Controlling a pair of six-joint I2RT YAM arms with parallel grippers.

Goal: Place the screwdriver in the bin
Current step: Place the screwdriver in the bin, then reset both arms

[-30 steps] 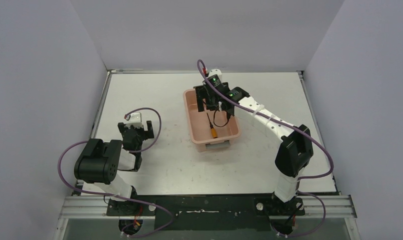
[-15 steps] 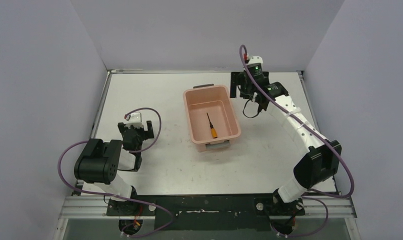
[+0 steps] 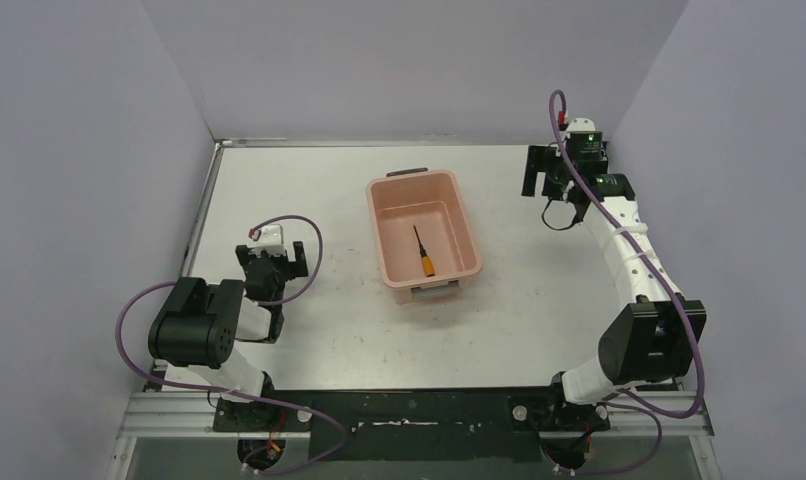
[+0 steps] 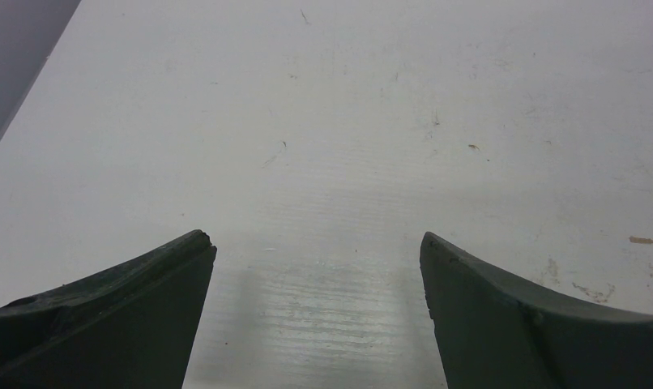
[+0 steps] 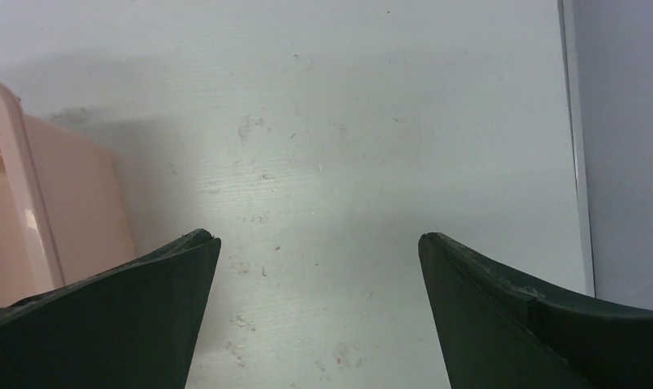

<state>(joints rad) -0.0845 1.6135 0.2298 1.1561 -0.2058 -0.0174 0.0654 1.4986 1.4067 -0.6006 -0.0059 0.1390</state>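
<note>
Right fingers point(image 5: 104, 324) and left fingers point(image 4: 104, 324) gape wide, empty.

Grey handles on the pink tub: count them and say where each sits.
2. One grey handle is on the far short end of the salmon-pink rectangular plastic tub; the other grey handle is on its near short end.

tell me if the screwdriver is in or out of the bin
In. The screwdriver lies flat on the floor of the bin, inside its rim, handle toward the near end.
</note>
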